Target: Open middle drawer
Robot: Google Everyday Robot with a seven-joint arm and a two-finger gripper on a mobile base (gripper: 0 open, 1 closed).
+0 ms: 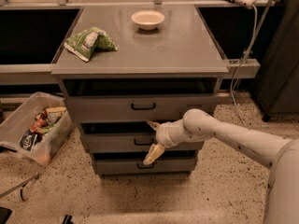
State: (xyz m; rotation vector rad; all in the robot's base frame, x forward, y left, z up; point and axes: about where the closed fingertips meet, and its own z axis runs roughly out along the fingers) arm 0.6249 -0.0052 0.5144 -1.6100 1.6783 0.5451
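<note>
The grey cabinet has three drawers. The middle drawer (pixel 112 143) is the second front, with a small black bar handle (pixel 141 143). A dark gap shows above its front. My gripper (pixel 152 140) is right in front of the handle, coming from the right. It is open, with one fingertip (pixel 153 124) above the handle and the other (pixel 152 154) below it, over the lowest drawer's handle. The handle's right end shows just left of the gripper.
The top drawer (pixel 142 107) and the lowest drawer (pixel 145 165) sit above and below. A cream bowl (pixel 148 19) and a green snack bag (pixel 89 42) lie on the cabinet top. A clear plastic bin (pixel 32 127) of packets stands on the floor at left. A white cable (pixel 243 55) hangs at right.
</note>
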